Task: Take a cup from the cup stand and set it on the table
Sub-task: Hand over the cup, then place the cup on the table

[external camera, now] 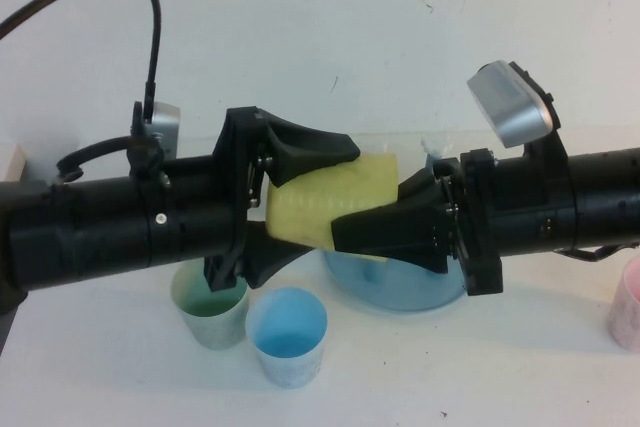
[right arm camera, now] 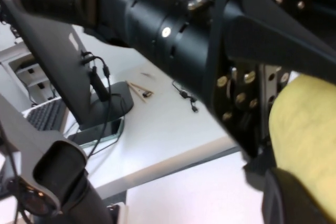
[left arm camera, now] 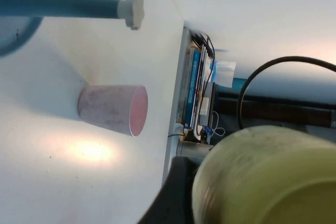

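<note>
White table (external camera: 420, 7) spread under everything, plain and slightly scuffed. Above it, two black arms reaching in from opposite sides and meeting over the blue cup stand (external camera: 400, 292), used here as landmark.

Left gripper (external camera: 290, 202) up in the air just left of the stand, jaws spread around the yellow cup (external camera: 330, 202): one finger across the cup's far side, the other beneath its near side. Right gripper (external camera: 400, 217) directly above the stand, fingers closed on the same cup from the opposite end, one dark finger lying across its near flank.

Cup itself lifted clear of the table, lying on its side between the two grippers, above the stand's left edge. Seen close in the left wrist view as a broad yellow rounded body (left arm camera: 268, 182).

Stand mostly hidden under the right gripper; only its round blue dish and one peg top visible. White-capped blue pegs (left arm camera: 79, 4) plain in the left wrist view.

Pale green cup (external camera: 210, 309) upright on the table, left of the stand and nearer the robot. Light blue cup (external camera: 288, 335) upright just beside it, touching or nearly so. Pink cup (external camera: 630, 309) well right of the stand, at the picture edge.
</note>
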Controlling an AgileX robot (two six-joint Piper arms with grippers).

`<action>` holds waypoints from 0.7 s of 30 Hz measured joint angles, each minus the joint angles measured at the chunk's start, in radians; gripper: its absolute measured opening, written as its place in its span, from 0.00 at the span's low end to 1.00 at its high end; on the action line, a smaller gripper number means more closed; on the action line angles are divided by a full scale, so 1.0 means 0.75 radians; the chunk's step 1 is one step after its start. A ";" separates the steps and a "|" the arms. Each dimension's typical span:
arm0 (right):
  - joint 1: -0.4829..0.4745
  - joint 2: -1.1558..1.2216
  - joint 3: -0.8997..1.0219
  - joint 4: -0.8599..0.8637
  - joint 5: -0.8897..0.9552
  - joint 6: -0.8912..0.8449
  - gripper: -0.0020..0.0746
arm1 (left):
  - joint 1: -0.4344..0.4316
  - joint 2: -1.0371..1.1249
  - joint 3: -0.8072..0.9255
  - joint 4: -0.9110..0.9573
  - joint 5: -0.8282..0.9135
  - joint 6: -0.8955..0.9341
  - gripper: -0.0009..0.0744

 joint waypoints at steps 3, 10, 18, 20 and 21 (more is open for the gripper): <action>0.000 -0.003 0.000 0.000 0.011 0.035 0.06 | 0.078 0.001 0.000 0.018 0.066 0.051 0.92; -0.035 -0.103 -0.003 -0.195 -0.092 0.208 0.06 | 0.283 0.009 0.000 0.042 0.239 0.173 0.82; -0.102 -0.275 -0.136 -0.844 -0.172 0.729 0.06 | 0.459 0.009 0.000 0.092 0.384 0.455 0.26; -0.102 -0.284 -0.200 -1.062 -0.113 0.884 0.06 | 0.486 0.009 0.000 0.124 0.405 0.564 0.13; -0.102 -0.284 -0.234 -1.167 -0.074 0.957 0.06 | 0.493 0.009 0.000 0.131 0.420 0.624 0.09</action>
